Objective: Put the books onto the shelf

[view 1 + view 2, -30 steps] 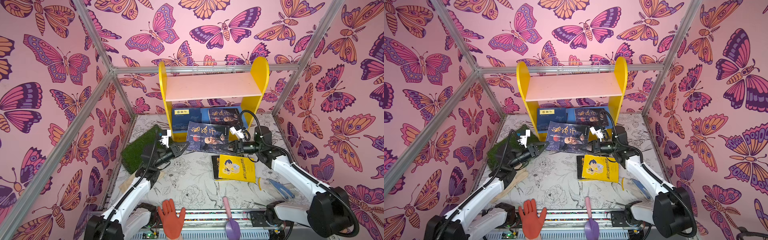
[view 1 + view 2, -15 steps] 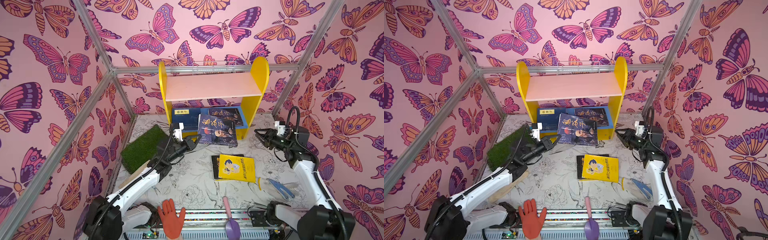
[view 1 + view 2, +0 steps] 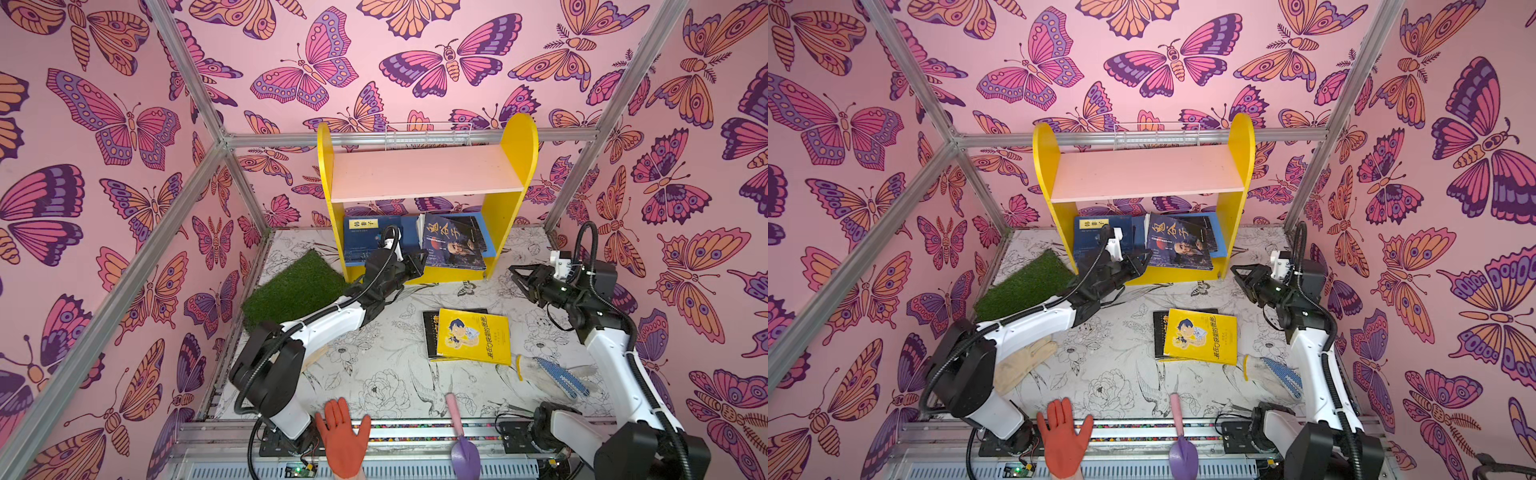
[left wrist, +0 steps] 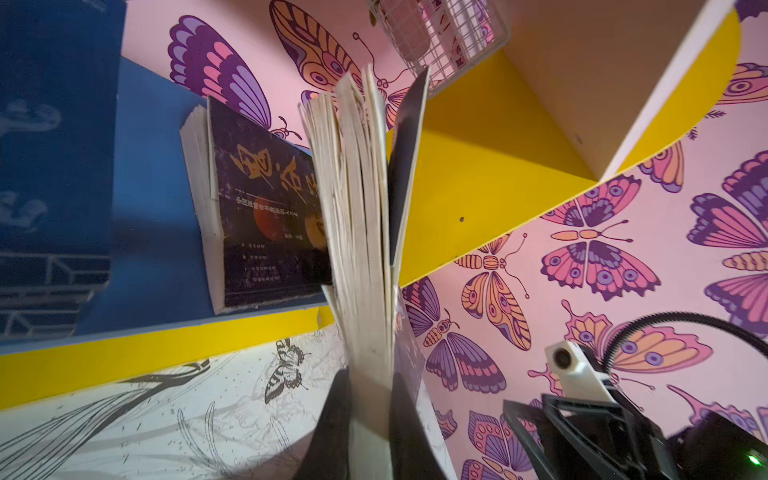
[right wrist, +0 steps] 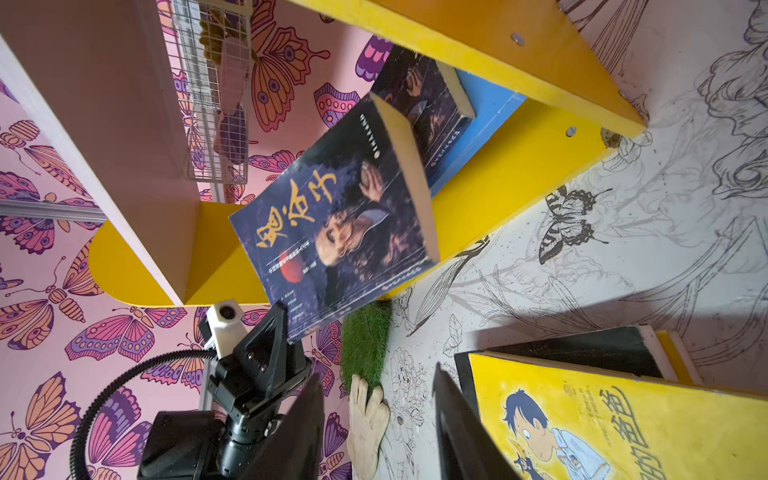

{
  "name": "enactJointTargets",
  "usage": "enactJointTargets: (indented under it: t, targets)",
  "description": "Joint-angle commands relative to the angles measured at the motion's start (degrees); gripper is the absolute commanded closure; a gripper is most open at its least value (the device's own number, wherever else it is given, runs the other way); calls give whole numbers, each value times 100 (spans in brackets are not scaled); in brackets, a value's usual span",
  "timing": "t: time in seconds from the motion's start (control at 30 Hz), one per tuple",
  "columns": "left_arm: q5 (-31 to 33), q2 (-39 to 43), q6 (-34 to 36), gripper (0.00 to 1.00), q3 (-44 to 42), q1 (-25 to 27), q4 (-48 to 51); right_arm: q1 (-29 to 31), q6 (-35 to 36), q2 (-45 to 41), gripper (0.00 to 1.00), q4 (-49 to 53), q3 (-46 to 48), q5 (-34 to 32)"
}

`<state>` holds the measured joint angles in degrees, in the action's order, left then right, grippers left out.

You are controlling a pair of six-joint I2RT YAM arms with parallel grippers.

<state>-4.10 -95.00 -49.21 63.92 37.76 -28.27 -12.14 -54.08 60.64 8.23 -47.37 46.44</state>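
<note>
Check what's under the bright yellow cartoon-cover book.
A flat black book lies under the bright yellow cartoon-cover book, showing only along two edges. Most of its cover is hidden; the yellow edge of another book shows beneath.

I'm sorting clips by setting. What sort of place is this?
Probably a staged robot test cell, not a real room: butterfly-print panels on an aluminium frame, two robot arms mounted at the front edge.

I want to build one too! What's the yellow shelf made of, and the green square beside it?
The shelf looks like painted wood board: flat matte panels, screw heads in its yellow side. The green mat is probably plastic artificial grass: short fuzzy blades.
</note>
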Motion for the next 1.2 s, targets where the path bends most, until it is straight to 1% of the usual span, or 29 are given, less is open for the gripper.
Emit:
enactJointTargets:
  t: [0.0,0.17,0.27,0.5,0.8,0.83,0.87,0.97,1.03,1.17]
  targets:
    - [508,-236,193,100,471,86,-547,-6,95,-103,58,133,-30,-52]
    - [936,-720,26,100,775,144,-760,47,156,-149,59,197,-9,-71]
    - [1041,-969,-66,100,970,150,-977,113,229,-140,60,240,-17,-73]
    - [977,-1436,-279,100,1366,144,-1153,219,379,-149,60,385,-35,-97]
    - [858,-1626,-221,100,1495,128,-766,214,425,-123,60,425,-43,-106]
    - [866,-1654,-205,94,1501,118,-718,217,425,-123,61,429,-44,-108]
    - [888,-1662,-171,79,1516,117,-683,220,425,-123,61,434,-46,-100]
    - [965,-1680,-12,26,1615,112,-567,216,438,-136,64,425,-36,-48]
    - [971,-1681,56,0,1724,109,-432,223,460,-157,65,421,-27,-21]
    - [1129,-1632,274,1,1923,168,-133,226,477,-194,66,442,-8,-3]
